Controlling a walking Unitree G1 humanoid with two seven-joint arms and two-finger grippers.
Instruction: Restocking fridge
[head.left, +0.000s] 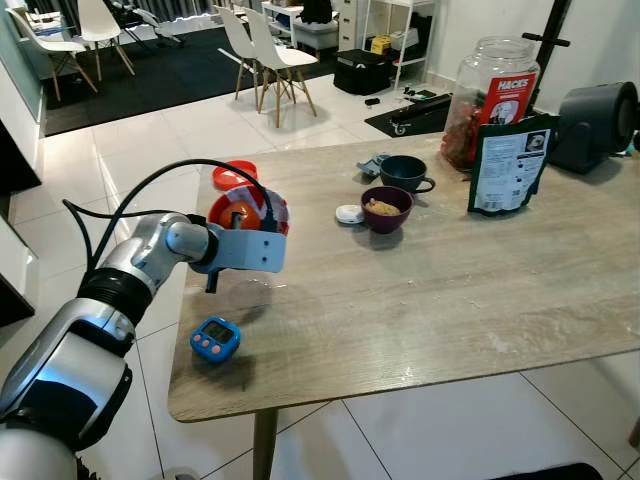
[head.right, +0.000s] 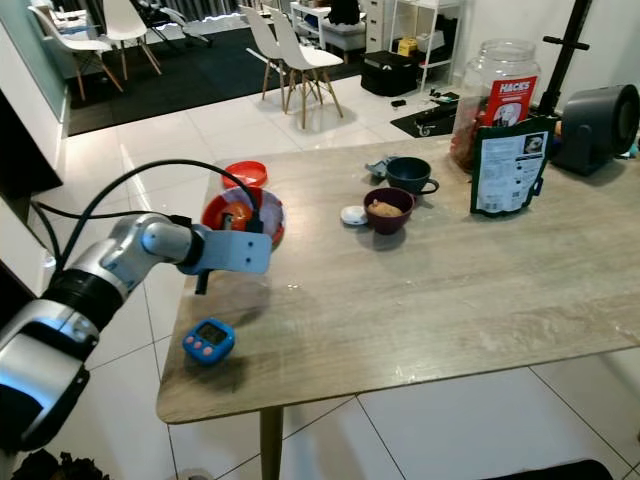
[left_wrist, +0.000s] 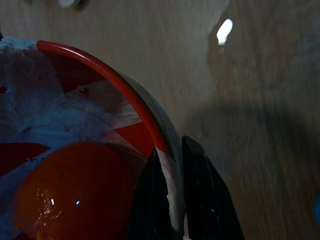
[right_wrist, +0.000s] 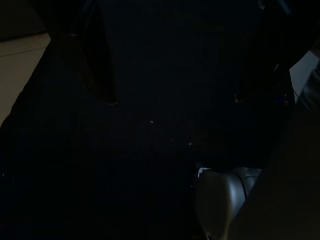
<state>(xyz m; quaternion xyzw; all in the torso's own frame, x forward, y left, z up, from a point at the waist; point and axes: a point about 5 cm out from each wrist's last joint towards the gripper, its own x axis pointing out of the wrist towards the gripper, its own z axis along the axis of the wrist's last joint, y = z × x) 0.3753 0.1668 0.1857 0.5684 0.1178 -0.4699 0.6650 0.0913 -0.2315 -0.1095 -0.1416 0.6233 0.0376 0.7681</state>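
Observation:
A red and white bowl (head.left: 243, 209) with a red tomato (left_wrist: 70, 192) under clear wrap is at the far left part of the wooden table (head.left: 450, 290). My left gripper (left_wrist: 170, 200) is shut on the bowl's near rim (left_wrist: 100, 70), one black finger inside and one outside. From the eye views I cannot tell whether the bowl rests on the table or hangs just above it. In the dark right wrist view my right gripper (right_wrist: 175, 100) hangs idle with its two fingers wide apart and nothing between them.
A blue timer (head.left: 214, 339) lies near the table's front left corner. Mid-table stand a purple bowl of food (head.left: 386, 208), a dark cup (head.left: 403, 172) and a small white lid (head.left: 349, 213). A big jar (head.left: 490, 100), a black pouch (head.left: 510, 165) and a dark appliance (head.left: 595, 125) stand at the back right. White chairs (head.left: 270, 55) stand beyond.

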